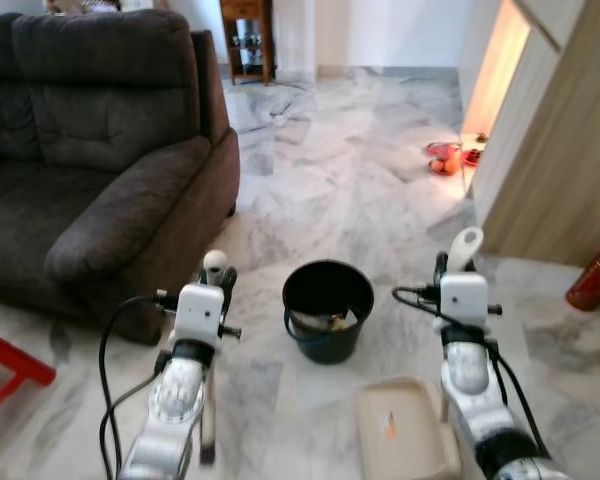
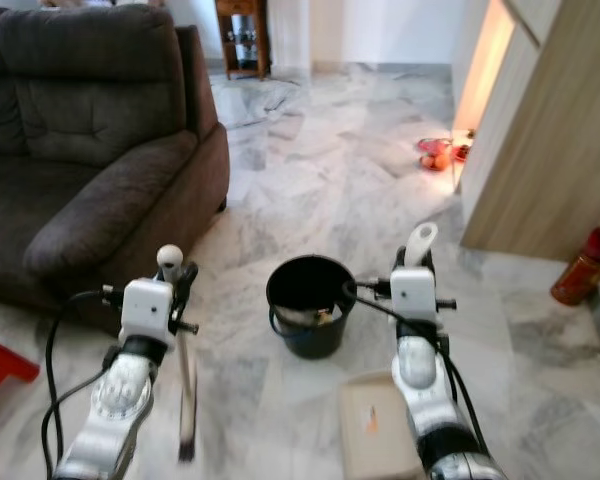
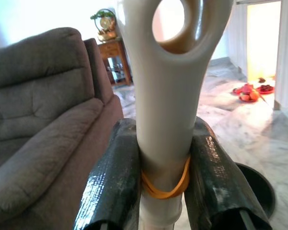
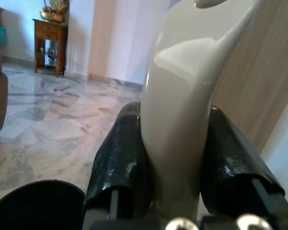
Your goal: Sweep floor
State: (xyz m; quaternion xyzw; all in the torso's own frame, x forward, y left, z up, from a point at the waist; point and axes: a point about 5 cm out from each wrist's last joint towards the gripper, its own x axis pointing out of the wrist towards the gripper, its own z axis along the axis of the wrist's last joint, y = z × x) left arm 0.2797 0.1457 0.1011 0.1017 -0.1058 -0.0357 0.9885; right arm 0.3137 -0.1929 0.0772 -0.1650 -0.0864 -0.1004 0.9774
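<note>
My left gripper (image 1: 216, 282) is shut on the pale handle of a brush (image 1: 215, 262); its shaft runs down toward the floor (image 2: 187, 400). In the left wrist view both black fingers (image 3: 113, 182) clamp the handle (image 3: 168, 96), which has an orange rubber band around it. My right gripper (image 1: 448, 270) is shut on the upright handle (image 1: 466, 247) of a beige dustpan (image 1: 405, 432) resting on the marble floor. The right wrist view shows the fingers (image 4: 120, 158) pressed against that handle (image 4: 182, 120). A black bucket (image 1: 328, 310) with some scraps inside stands between the two arms.
A dark grey sofa (image 1: 90, 150) fills the left side. A red frame (image 1: 10, 370) sits at the lower left. A wooden cabinet wall (image 1: 560, 150) and a red bottle (image 1: 595, 275) stand on the right. A plate of fruit (image 1: 445, 157) lies on the floor ahead.
</note>
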